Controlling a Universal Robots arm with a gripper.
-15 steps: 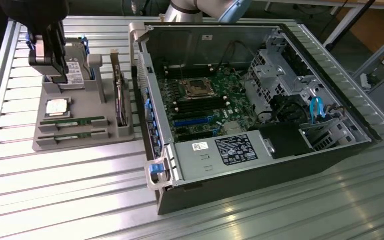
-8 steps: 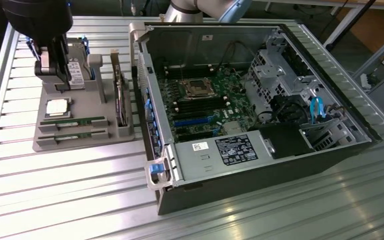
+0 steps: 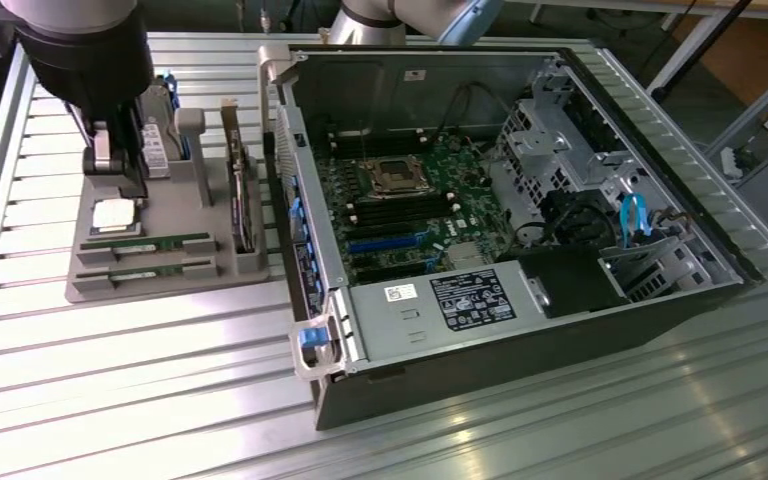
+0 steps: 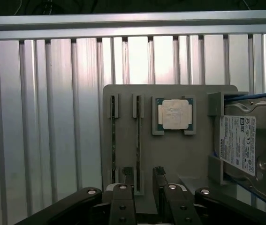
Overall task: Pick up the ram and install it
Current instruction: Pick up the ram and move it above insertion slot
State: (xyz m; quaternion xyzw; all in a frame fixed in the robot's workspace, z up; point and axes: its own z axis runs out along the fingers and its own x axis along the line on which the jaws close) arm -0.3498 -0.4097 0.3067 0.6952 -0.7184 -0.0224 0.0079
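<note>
In the wrist view you are seeing the gripper (image 4: 143, 183) running off the picture's edge, its fingers (image 4: 123, 199) covering the near ends of the ram sticks (image 4: 137, 140). The edge is also cropping the hard drive (image 4: 250, 140). In the exterior view the arm (image 3: 77, 60) is hiding part of that drive.

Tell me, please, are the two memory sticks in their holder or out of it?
In. Both memory sticks stand on edge in the grey holder's slots; the fingers, open, hold nothing.

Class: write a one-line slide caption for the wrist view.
Open gripper hovers over the gray holder, lined up with one ram stick, beside the processor and hard drive.
</note>
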